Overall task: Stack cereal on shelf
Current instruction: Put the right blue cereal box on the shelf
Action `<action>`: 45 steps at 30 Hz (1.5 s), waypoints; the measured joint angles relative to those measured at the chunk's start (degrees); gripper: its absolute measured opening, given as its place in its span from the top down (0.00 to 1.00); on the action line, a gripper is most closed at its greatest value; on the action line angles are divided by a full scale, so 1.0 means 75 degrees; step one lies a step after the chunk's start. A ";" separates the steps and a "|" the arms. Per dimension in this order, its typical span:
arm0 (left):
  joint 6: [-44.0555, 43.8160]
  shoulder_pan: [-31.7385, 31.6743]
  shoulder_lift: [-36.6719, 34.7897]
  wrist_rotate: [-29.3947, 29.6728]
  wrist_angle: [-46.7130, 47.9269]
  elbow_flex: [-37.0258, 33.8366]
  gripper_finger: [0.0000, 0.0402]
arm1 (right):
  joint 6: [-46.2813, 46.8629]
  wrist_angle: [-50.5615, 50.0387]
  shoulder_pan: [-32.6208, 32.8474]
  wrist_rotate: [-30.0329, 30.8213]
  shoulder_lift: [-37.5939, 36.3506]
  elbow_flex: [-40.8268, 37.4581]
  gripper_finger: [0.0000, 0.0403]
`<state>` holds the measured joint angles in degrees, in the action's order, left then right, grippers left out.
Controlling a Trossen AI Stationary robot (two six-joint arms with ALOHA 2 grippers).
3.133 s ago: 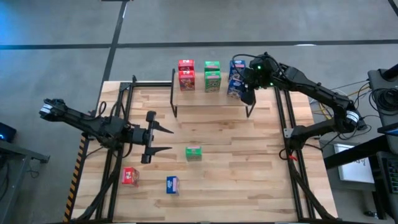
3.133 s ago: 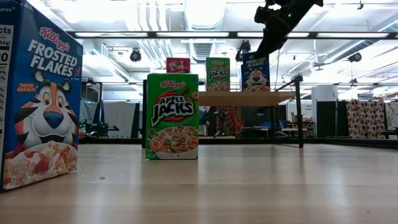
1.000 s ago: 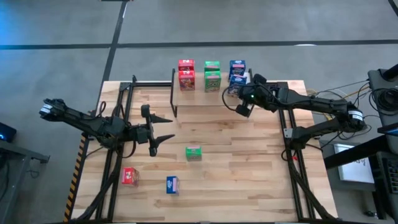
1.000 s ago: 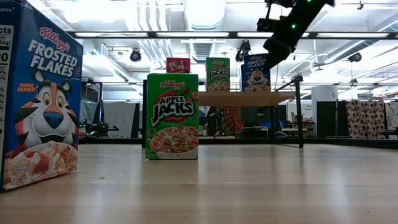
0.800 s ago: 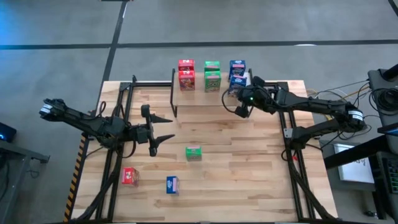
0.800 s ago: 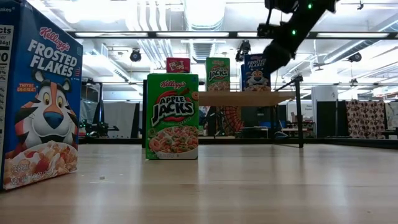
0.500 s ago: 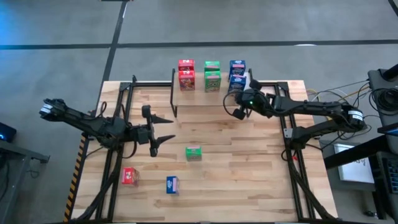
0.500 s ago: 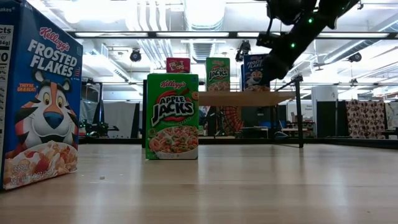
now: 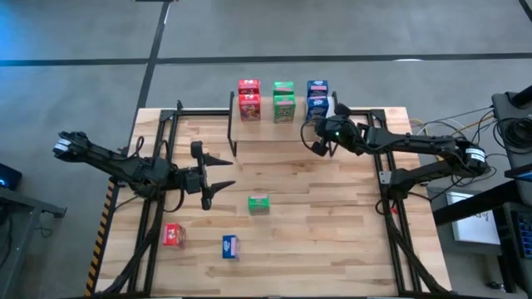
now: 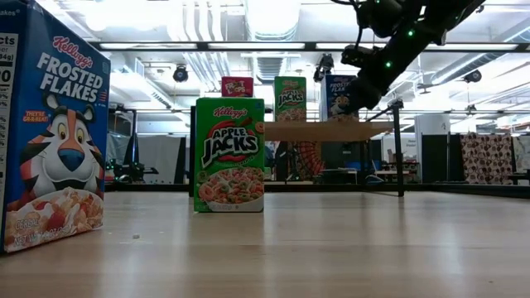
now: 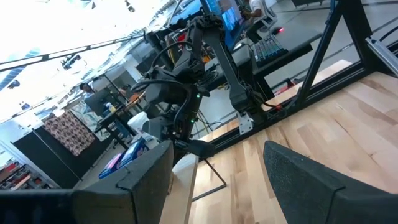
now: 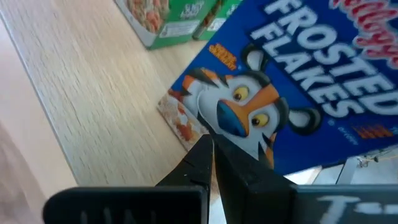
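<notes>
Three boxes (image 9: 258, 204) (table) remain unshelved.

I see the whole table (image 9: 349, 232) from straight above in my high view. My low view sits right on the tabletop, looking level toward the shelf (image 10: 327, 131), which the high view shows too. My left wrist view looks across the table. My right wrist view is very close to a blue cereal box (image 12: 292, 81).
</notes>
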<state>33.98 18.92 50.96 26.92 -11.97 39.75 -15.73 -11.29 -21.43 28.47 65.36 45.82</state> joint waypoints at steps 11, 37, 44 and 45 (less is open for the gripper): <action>0.0000 0.0000 0.0000 0.0000 -0.0003 0.0000 0.42 | 0.0539 0.0920 0.0022 -0.1243 0.0383 0.0000 0.98; 0.0000 0.0002 -0.0003 0.0008 -0.0002 0.0000 0.42 | 0.0718 0.2399 0.0816 -0.0674 0.0839 0.0335 0.98; 0.0000 0.0000 -0.0003 0.0014 -0.0003 0.0000 0.42 | 0.0359 0.3036 0.0855 0.0475 0.0934 0.0515 0.98; 0.0000 0.0002 -0.0003 0.0014 -0.0002 0.0000 0.42 | 0.0358 0.3026 0.0851 0.0499 0.0957 0.0539 0.98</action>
<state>33.98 18.94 50.94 27.03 -11.99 39.75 -13.04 11.41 -15.04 32.22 72.54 49.87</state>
